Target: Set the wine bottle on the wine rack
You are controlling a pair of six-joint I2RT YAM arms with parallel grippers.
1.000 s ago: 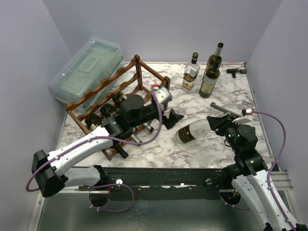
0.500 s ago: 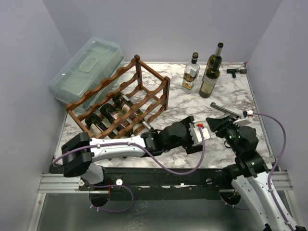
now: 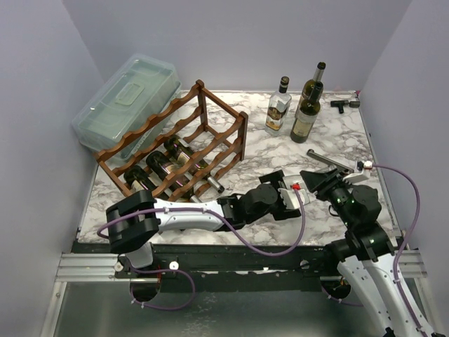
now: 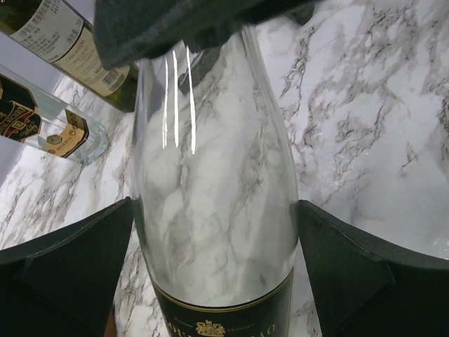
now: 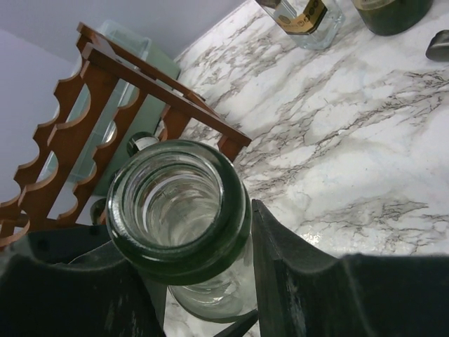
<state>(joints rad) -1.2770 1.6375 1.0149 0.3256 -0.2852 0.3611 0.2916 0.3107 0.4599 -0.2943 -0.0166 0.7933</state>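
Note:
The wine bottle (image 4: 210, 182), clear glass with a dark label, is held up above the marble table; in the top view my left arm covers most of it. My right gripper (image 5: 179, 232) is shut on its neck, just below the open mouth (image 5: 175, 203). My left gripper (image 4: 214, 217) stands open around the bottle's body, one finger (image 4: 63, 267) on each side and close against the glass. In the top view the left gripper (image 3: 284, 193) and the right gripper (image 3: 313, 181) meet at centre right. The wine rack (image 3: 200, 95) stands at the back left with three dark bottles (image 3: 168, 165) in its low tier.
A clear plastic lidded box (image 3: 126, 98) sits behind the rack. Three upright bottles (image 3: 306, 112) stand at the back right, with a small black part (image 3: 344, 104) beyond them. A metal tool (image 3: 326, 160) lies just behind my right gripper.
My left arm has swung from the rack rightwards across the table, and its open jaws now straddle the bottle's body. The right gripper has held still on the neck.

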